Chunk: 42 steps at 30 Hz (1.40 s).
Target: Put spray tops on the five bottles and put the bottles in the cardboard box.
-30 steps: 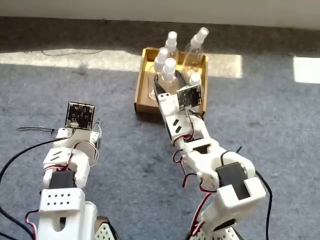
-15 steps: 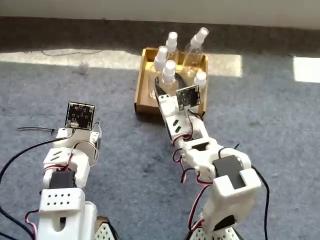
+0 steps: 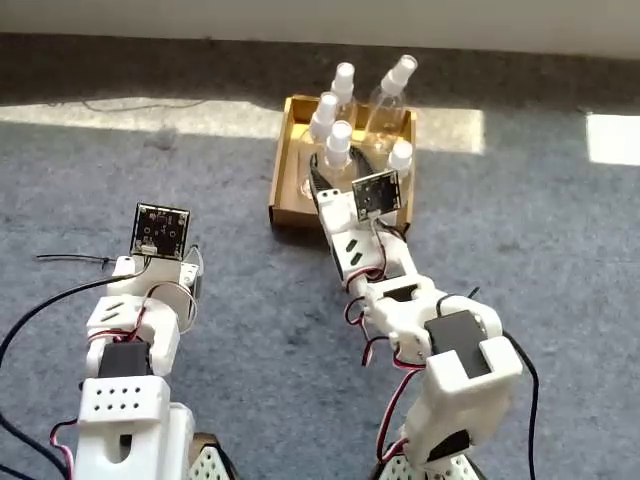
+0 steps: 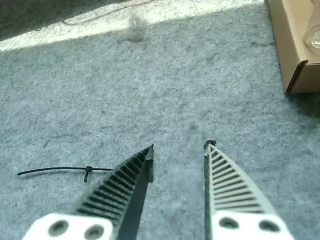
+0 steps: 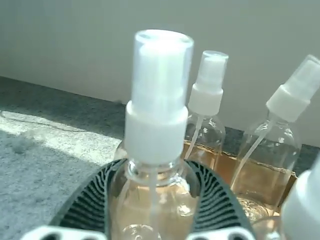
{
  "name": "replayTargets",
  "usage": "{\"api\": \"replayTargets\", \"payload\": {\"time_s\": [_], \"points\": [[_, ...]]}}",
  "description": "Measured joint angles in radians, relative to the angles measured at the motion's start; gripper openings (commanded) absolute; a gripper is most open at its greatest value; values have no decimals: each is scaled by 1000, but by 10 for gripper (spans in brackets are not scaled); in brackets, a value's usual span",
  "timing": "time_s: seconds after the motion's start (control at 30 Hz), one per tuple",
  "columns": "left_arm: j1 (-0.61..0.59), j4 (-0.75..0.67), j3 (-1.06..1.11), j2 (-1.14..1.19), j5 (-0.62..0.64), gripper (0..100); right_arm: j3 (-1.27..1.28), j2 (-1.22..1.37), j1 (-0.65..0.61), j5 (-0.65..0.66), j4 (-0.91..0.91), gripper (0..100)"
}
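Several clear bottles with white spray tops stand in the cardboard box [image 3: 285, 160] at the far middle of the carpet. My right gripper [image 3: 338, 172] reaches over the box's near wall and is shut on one bottle [image 3: 338, 145]. In the right wrist view that bottle [image 5: 157, 115] sits between the black ribbed fingers [image 5: 85, 205], with two more bottles [image 5: 207, 115] behind it in the box. My left gripper [image 4: 179, 147] hangs open over bare carpet to the left of the box, holding nothing.
Grey carpet covers the floor, with a sunlit strip along the far side. A thin black cable tie [image 4: 65, 171] lies near the left gripper. The near corner of the box [image 4: 295, 55] is off to its side. The left arm [image 3: 140, 320] stays at the near left.
The right arm shifted slightly, its elbow moving forward and to the left. The held bottle and the bottle at the box's right side each moved a little. The left arm stayed put.
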Motion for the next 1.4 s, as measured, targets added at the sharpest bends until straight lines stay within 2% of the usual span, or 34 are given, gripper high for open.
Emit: {"api": "replayTargets", "payload": {"time_s": [0.2,1.13,1.4], "points": [[0,0,0,0,0,161,0,0,0,0,0,128],[0,0,0,0,0,161,0,0,0,0,0,135],[0,0,0,0,0,161,0,0,0,49,0,135]]}}
